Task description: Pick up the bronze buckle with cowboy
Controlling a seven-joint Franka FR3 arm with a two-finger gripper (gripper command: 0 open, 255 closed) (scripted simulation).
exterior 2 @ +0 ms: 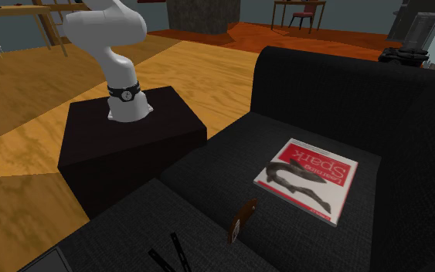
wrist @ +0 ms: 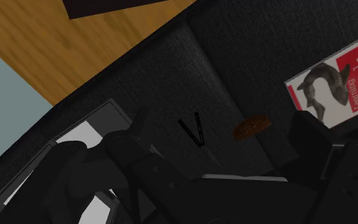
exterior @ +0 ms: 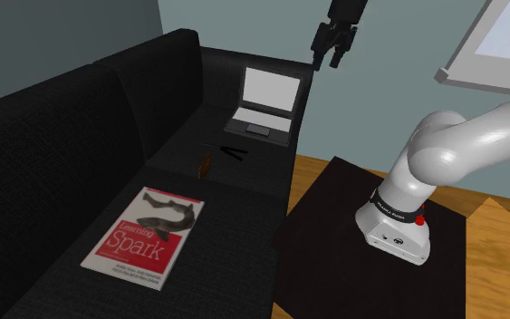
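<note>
A black sofa (exterior: 81, 136) serves as the surface. It stands on a wooden floor (exterior 2: 22, 147) against a blue-grey wall (exterior: 398, 72). A red and white book (exterior: 144, 237) titled "Spark", with a fish on its cover, lies flat on the seat. The arm's dark box stand (exterior: 334, 245) sits on the floor beside the sofa, near the book.

The bronze buckle (exterior: 205, 167) rests on the seat cushion just past the book's fish end, and in the second exterior view it seems to stand on its edge. A little farther from the book lie two thin black sticks (exterior: 235, 150), their ends meeting in a V. Beyond them is an open laptop (exterior: 264, 107), well apart from the book.

The hand (exterior: 328, 56) hangs high in the air over the laptop's end of the sofa, well apart from the book and well above the buckle. Its two fingers are spread wide with nothing between them.
</note>
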